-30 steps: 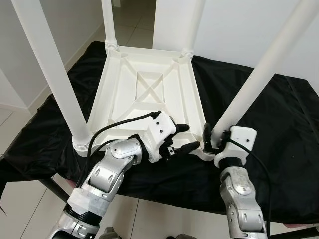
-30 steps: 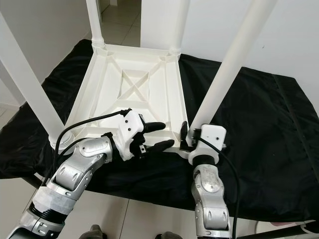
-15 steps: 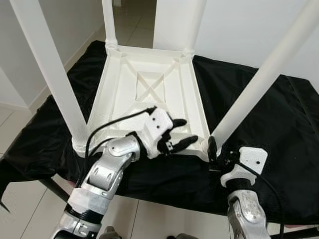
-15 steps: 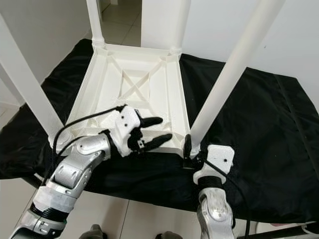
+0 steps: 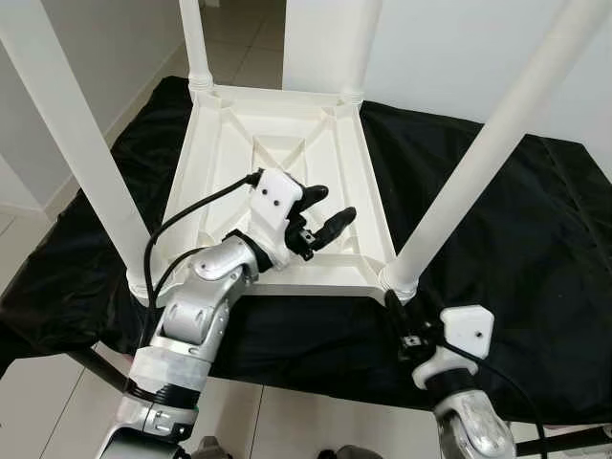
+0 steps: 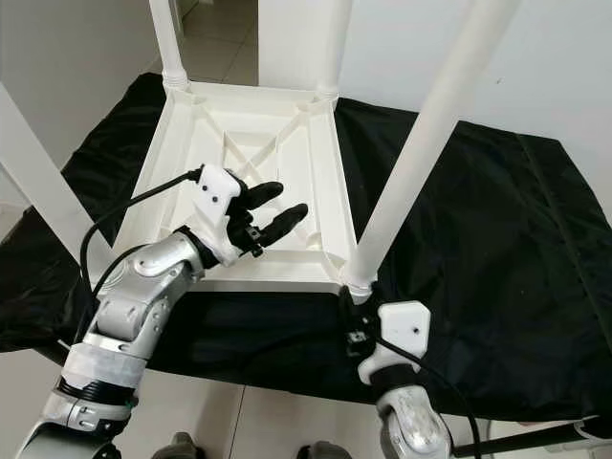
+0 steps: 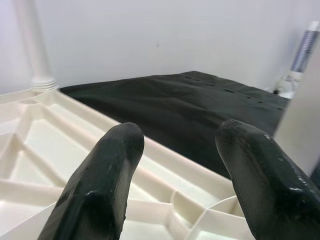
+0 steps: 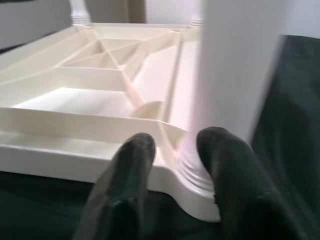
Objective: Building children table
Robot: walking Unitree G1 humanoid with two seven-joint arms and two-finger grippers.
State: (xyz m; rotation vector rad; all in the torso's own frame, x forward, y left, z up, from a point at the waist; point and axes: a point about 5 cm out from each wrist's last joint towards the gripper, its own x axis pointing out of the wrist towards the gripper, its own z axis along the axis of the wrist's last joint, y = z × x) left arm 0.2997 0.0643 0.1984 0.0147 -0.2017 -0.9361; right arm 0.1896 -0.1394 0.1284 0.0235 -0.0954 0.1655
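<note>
While the white table lies upside down on the black cloth that covers the worktop, we see its ribbed underside facing up and its four legs rising from the corners. The near-right leg leans up and to the right out of its corner socket, the near-left leg stands at the near-left corner, and the two far legs stand at the far edge.

Our left claw hovers above the near half of the underside, just over the ribs, with its two black fingers spread well apart and nothing between them. In the left wrist view we look past those fingers over the frame's ribs and rim to the black cloth and a far leg's base.

Our right claw sits low at the near-right corner, just below the foot of the near-right leg, over the cloth at the worktop's near edge. In the right wrist view its two fingers stand a little apart, close before the corner socket; the picture is blurred there, and they appear to grip nothing, though we cannot tell whether they touch the corner.

Pale floor tiles show beyond the far edge of the worktop.
</note>
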